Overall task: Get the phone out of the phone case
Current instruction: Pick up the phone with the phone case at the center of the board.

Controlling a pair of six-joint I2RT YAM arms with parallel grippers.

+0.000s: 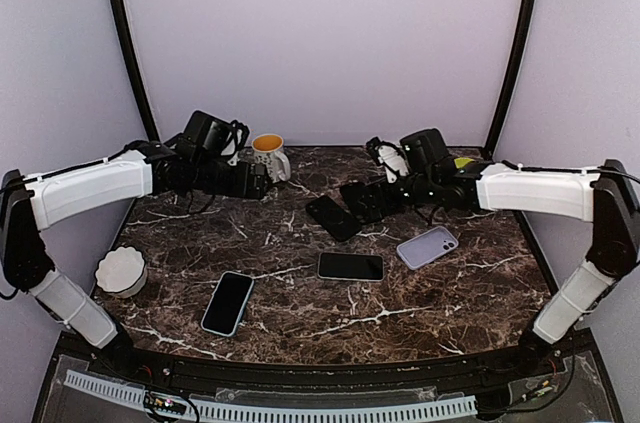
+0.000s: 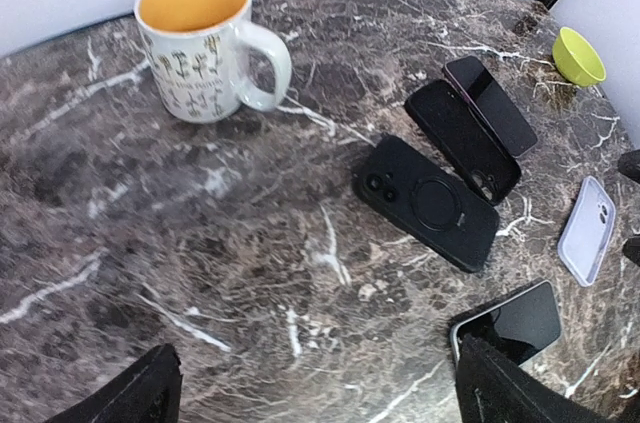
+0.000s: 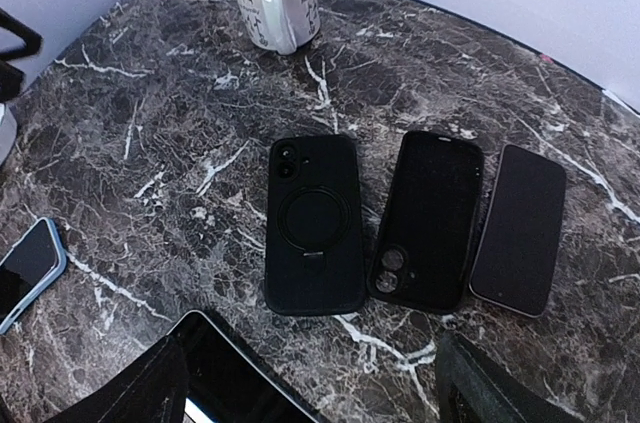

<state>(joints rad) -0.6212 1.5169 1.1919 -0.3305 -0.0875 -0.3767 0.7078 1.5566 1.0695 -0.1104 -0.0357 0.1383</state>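
— Where is the phone you want me on?
— You have a bare dark phone lying flat at the right end of a row of three, toward the back of the marble table. Just left of it, almost touching, lies an empty black case, hollow side up. Left of that lies a second black case, back up, with a ring on it. You cannot tell from here whether a phone sits inside that one.
— Is anything plainly in its case?
— Yes. A phone in a light blue case lies screen up at your front left, well apart from the row. A dark-screened phone lies flat mid-table, with a lilac case near it on the right.
— And my grippers?
— Your left gripper hovers above the table just beside the mug. Its fingers are spread wide with nothing between them. Your right gripper hangs over the near side of the row, fingers likewise wide apart and holding nothing.
— What else is around?
— The mug, white outside and yellow inside, stands upright at the back, left of the row. A small green bowl sits at the back right, and a ridged white dish sits at your left edge.
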